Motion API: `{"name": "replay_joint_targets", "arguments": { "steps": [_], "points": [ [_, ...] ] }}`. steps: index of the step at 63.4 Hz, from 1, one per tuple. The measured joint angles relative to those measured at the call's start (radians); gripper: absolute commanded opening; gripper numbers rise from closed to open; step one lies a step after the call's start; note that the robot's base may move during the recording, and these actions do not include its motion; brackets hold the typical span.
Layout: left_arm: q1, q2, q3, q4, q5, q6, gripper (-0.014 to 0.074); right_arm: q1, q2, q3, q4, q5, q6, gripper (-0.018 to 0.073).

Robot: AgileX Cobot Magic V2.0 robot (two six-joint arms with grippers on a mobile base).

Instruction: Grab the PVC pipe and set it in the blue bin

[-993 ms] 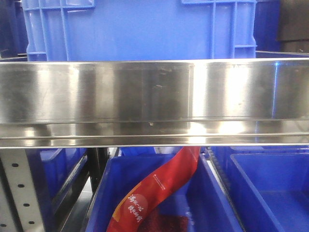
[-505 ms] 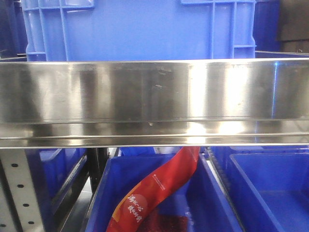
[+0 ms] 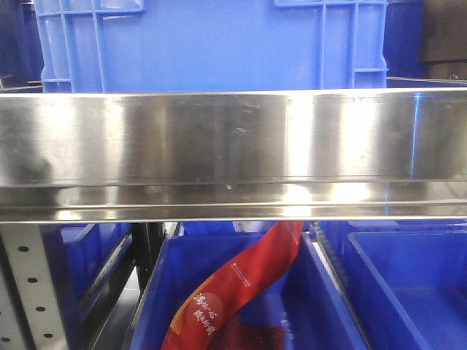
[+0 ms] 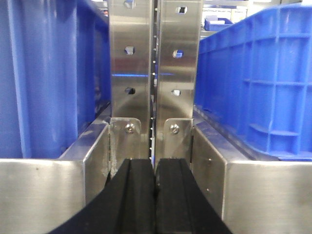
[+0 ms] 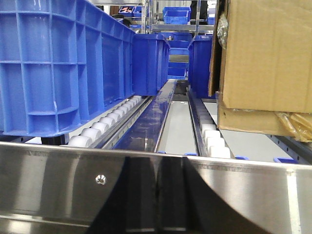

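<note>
Nowhere do I see the white curved PVC pipe. My left gripper (image 4: 155,195) is clenched on nothing before the steel rack upright (image 4: 130,63); my right gripper's state I can't tell. Probably still searching; next I must locate the pipe among the blue plastic bins (image 3: 211,44).

Steel shelving rails (image 3: 233,138) and roller tracks (image 5: 102,124) under bright reflected light.

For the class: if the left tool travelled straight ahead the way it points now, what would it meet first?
Probably the paired steel uprights of the rack: the shut left tool points at the seam between them, between two blue bins. Depth is unclear.
</note>
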Motion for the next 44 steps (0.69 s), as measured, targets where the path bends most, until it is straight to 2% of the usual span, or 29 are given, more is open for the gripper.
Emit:
{"name": "replay_joint_targets", "arguments": {
  "steps": [44],
  "points": [
    [0.000, -0.001, 0.004, -0.018, -0.019, 0.017, -0.0111, 0.000, 0.000, 0.000, 0.000, 0.000, 0.000, -0.0168]
  ]
}}
